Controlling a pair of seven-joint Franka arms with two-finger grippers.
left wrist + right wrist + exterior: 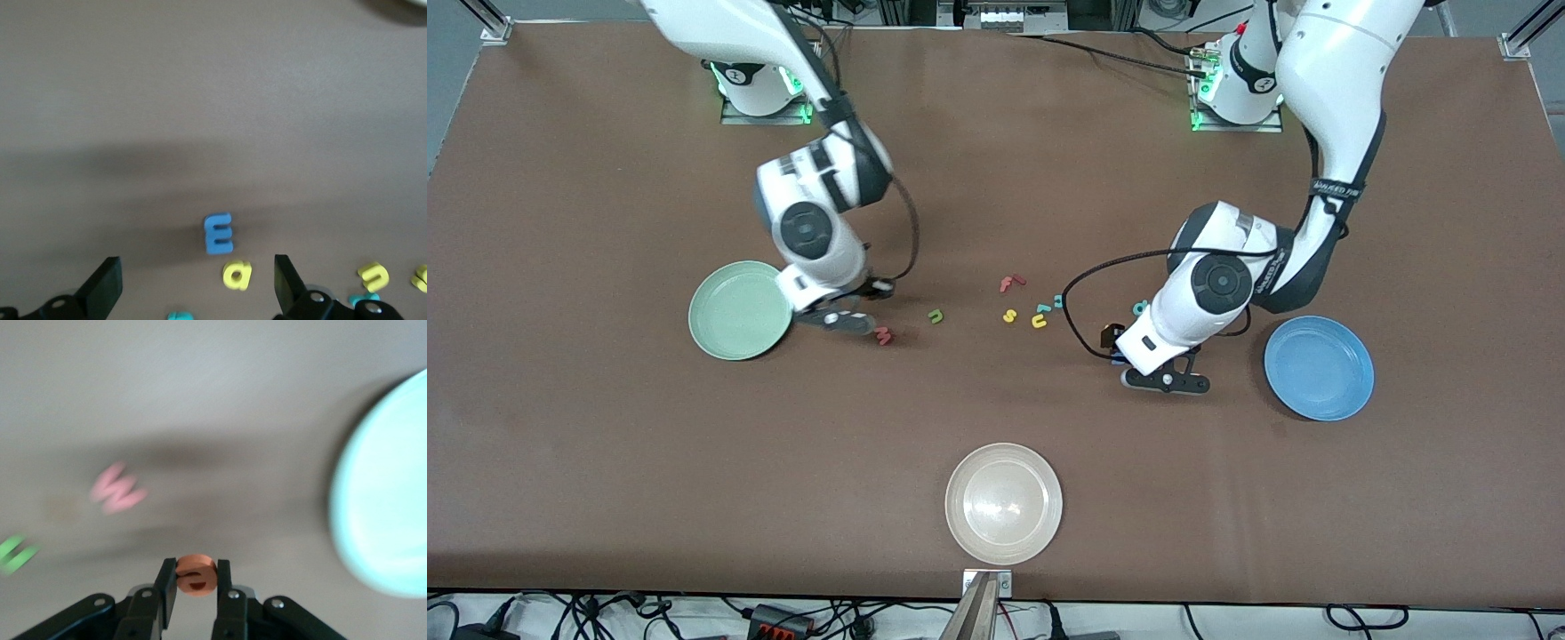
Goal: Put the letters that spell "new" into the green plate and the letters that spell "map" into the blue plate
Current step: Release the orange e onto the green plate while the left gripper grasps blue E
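Observation:
My right gripper (195, 579) is shut on the orange "e" (195, 572), held above the table beside the green plate (738, 310), at its rim toward the pinkish-red "w" (883, 335). The green "n" (935, 316) lies a little past the "w". My left gripper (198, 280) hangs open low over the table beside the blue plate (1319, 366). The blue "m" (219, 233) and yellow "a" (237, 274) lie between its fingers' span, untouched. The teal "p" (1139, 308) lies close by.
A red "f" (1011, 283), a yellow "s" (1009, 316), a yellow "u" (1039, 320) and a teal "c" (1058, 301) cluster mid-table. A beige-white plate (1004, 503) sits near the front edge.

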